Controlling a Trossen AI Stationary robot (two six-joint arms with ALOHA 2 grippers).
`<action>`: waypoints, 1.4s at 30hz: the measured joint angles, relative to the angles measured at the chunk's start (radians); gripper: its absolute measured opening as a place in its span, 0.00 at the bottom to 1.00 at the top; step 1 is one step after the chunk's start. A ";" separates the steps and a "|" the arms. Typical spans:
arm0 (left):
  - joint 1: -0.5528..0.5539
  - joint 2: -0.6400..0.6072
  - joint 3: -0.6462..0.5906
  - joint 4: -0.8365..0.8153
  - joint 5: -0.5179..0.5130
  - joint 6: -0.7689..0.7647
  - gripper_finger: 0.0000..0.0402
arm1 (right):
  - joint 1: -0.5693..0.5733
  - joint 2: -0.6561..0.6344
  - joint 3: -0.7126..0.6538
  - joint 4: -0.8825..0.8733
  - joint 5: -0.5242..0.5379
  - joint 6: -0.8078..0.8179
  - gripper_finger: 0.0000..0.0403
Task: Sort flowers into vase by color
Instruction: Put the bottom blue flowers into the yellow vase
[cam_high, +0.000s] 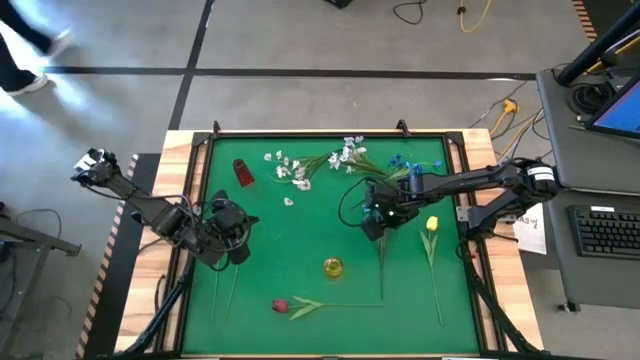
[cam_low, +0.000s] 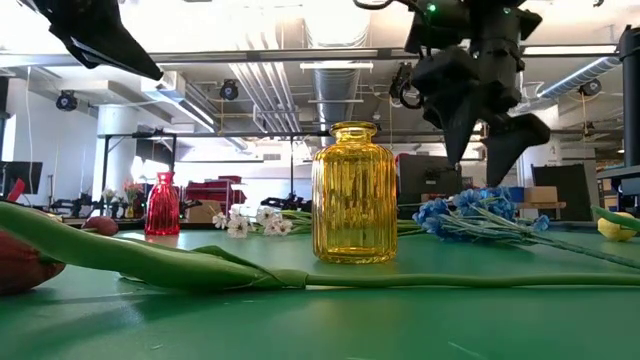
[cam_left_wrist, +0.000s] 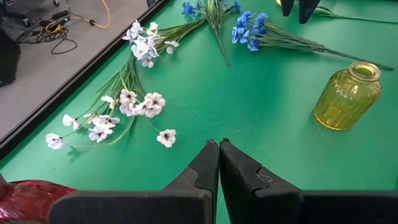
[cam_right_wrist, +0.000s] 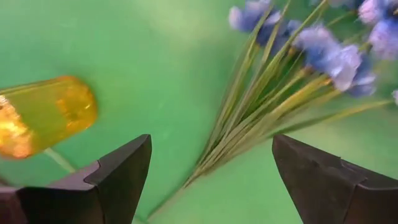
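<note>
The right gripper (cam_high: 378, 222) hangs above the green table (cam_high: 270, 250) with its fingers (cam_right_wrist: 118, 174) spread wide and empty, poised over the stems of the blue flowers (cam_right_wrist: 311, 50), whose blooms lie toward the far right of the table, with the white blossom sprays (cam_high: 300, 168) just to their left. The yellow vase (cam_high: 332, 267) stands near the middle; the red vase (cam_high: 243, 172) at far left; a yellow tulip (cam_high: 431, 224) lies right and a red-pink tulip (cam_high: 281, 305) near. The left gripper (cam_high: 237, 240) waits pinched together, empty, at the left.
</note>
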 joint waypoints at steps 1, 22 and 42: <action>0.000 -0.001 0.000 0.001 0.000 -0.002 0.00 | -0.010 0.001 0.009 -0.014 -0.026 -0.012 0.81; -0.002 -0.014 0.002 0.009 0.000 -0.073 0.00 | -0.025 -0.001 0.017 -0.200 0.121 0.031 0.81; -0.001 -0.014 0.002 0.005 -0.003 -0.040 0.00 | 0.100 0.163 0.005 -0.028 0.199 0.161 0.81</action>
